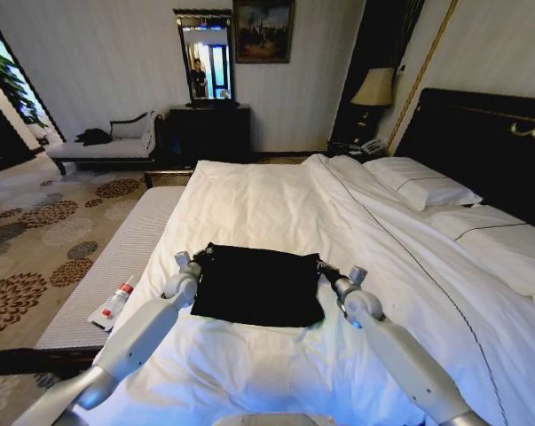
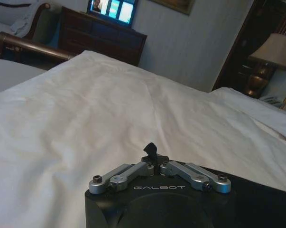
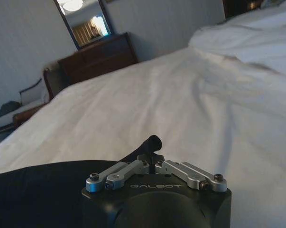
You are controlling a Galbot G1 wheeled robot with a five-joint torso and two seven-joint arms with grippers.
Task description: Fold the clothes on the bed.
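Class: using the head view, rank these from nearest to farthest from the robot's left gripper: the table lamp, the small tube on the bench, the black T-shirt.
1. Black T-shirt: touching the left gripper, just to its right.
2. Small tube: on the bench, to the gripper's left.
3. Table lamp: far right, beside the headboard.

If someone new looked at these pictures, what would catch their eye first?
The black T-shirt, a dark folded rectangle, lies on the white bed near its foot. The left gripper and right gripper pinch its two far corners, one at each side, fingers shut on fabric.
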